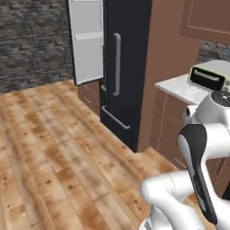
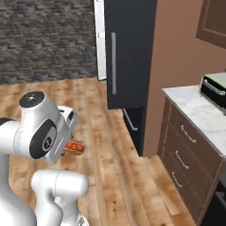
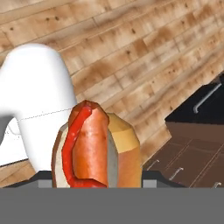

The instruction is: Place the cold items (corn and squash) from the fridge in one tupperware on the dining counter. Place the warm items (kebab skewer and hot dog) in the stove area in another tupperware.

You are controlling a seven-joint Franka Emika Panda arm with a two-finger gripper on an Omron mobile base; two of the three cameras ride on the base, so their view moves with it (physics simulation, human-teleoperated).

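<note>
At the far left we see a dark stone wall (image 1: pixel 31 40) behind a wooden plank floor (image 1: pixel 49 157) that runs toward us. Next comes the fridge (image 1: pixel 126 67): its pale door (image 1: pixel 87 40) hangs open on the left side, and the dark open door carries a long grey handle (image 1: pixel 117 64), with a second bar on the drawer front lower down. A tall brown panel (image 1: pixel 164 67) stands just to the right of the fridge. Right of that we find a short marbled counter (image 2: pixel 198 114) over brown drawers (image 2: pixel 187 154), and a steel appliance with a dark front (image 1: pixel 207 77) sits on it.

In the right base view our arm folds close to the base, and the hot dog (image 2: pixel 73 147) pokes out beside the wrist, above the floor and well apart from fridge and counter. In the hand view the hot dog (image 3: pixel 92 146) stands close in front of the lens, red sausage between tan bun halves. Our gripper (image 3: pixel 98 183) is clamped on the hot dog, its fingertips showing at either side of the bun.
</note>
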